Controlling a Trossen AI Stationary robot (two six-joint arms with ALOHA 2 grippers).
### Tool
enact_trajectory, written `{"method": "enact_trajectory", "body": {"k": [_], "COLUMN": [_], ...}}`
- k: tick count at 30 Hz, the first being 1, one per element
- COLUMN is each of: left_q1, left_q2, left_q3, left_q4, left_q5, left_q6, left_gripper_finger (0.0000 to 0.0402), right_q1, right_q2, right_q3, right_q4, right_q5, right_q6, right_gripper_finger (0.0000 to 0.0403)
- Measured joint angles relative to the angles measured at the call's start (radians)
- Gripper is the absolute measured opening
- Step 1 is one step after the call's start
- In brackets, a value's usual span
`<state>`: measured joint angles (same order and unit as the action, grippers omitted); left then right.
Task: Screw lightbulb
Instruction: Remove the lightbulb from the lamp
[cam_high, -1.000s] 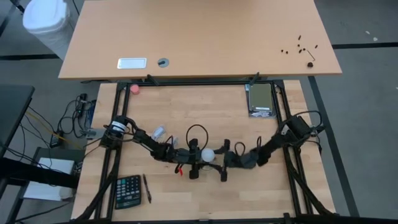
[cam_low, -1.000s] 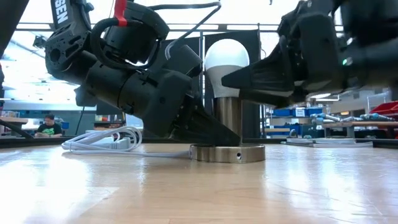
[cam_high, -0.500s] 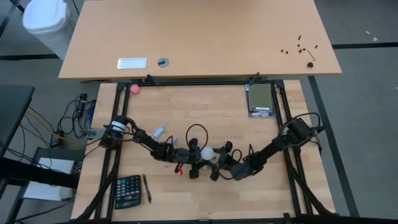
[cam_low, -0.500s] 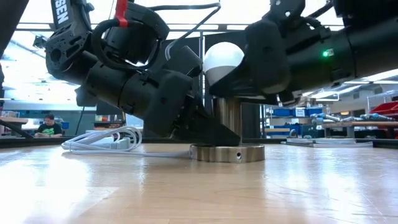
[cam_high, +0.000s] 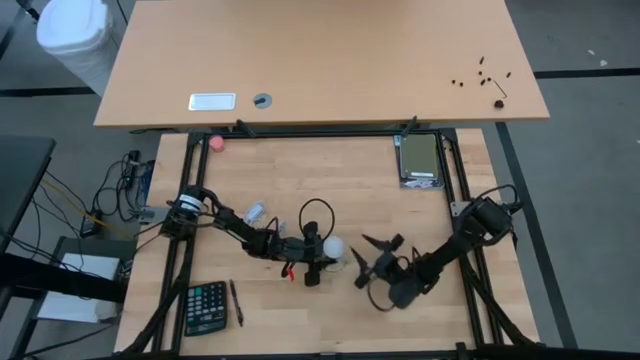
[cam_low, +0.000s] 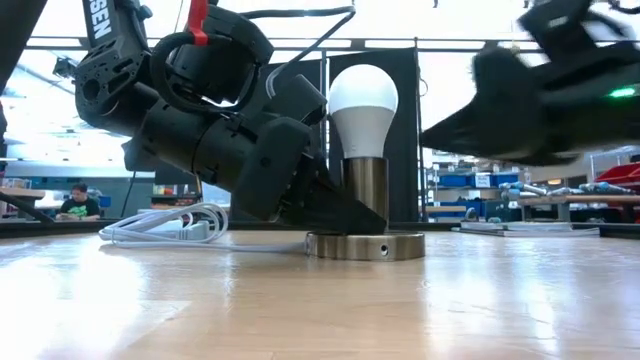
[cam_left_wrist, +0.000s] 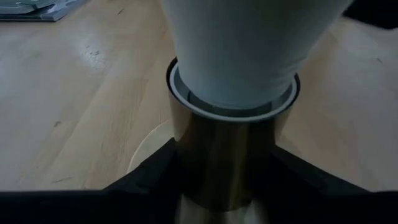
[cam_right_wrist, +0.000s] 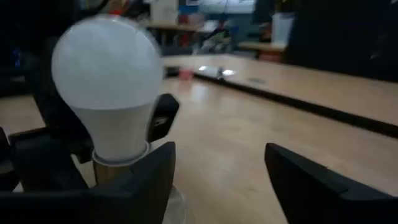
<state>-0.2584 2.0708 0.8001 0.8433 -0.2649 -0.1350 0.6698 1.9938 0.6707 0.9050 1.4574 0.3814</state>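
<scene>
The white lightbulb (cam_low: 362, 100) stands upright with its narrow end in a brass-coloured socket post (cam_low: 367, 188) on a round metal base (cam_low: 365, 246); from above it shows at mid-table (cam_high: 333, 247). My left gripper (cam_high: 316, 262) is shut on the post below the bulb. My right gripper (cam_high: 364, 260) is open and empty, to the right of the bulb and clear of it. In its wrist view the bulb (cam_right_wrist: 106, 87) stands ahead of the spread fingers. My left gripper pinches the socket post's lower part (cam_left_wrist: 224, 177) between its two fingers (cam_left_wrist: 152, 177), one on each side. The fingers come nearly level from the table's left, slanting slightly down. The post stands upright, its base on the table.
A white cord (cam_low: 165, 228) lies behind the left gripper. A calculator (cam_high: 205, 307) and a pen (cam_high: 237, 300) lie at the near left. A grey box (cam_high: 420, 160) sits at the far right and a pink ball (cam_high: 217, 142) at the far left.
My right gripper was on the bulb's neck, turned about the bulb, then drew back toward the table's right edge. The bulb stays upright in the socket.
</scene>
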Motion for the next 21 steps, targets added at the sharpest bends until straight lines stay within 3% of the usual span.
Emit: {"method": "enact_trajectory", "body": {"k": [2, 7, 21], "left_q1": [0.000, 0.000, 0.000], "left_q2": [0.000, 0.000, 0.000], "left_q3": [0.000, 0.000, 0.000], "left_q4": [0.000, 0.000, 0.000], "left_q5": [0.001, 0.001, 0.002], "left_q6": [0.000, 0.000, 0.000], "left_gripper_finger": [0.0196, 0.0196, 0.0196], "right_q1": [0.021, -0.019, -0.142], "right_q2": [-0.001, -0.004, -0.003], "right_q3": [-0.005, -0.003, 0.015], "right_q4": [0.019, 0.041, 0.120], "right_q5": [0.002, -0.335, -0.540], "right_q6": [0.005, 0.023, -0.042], "right_gripper_finger": [0.0249, 0.0238, 0.0236]}}
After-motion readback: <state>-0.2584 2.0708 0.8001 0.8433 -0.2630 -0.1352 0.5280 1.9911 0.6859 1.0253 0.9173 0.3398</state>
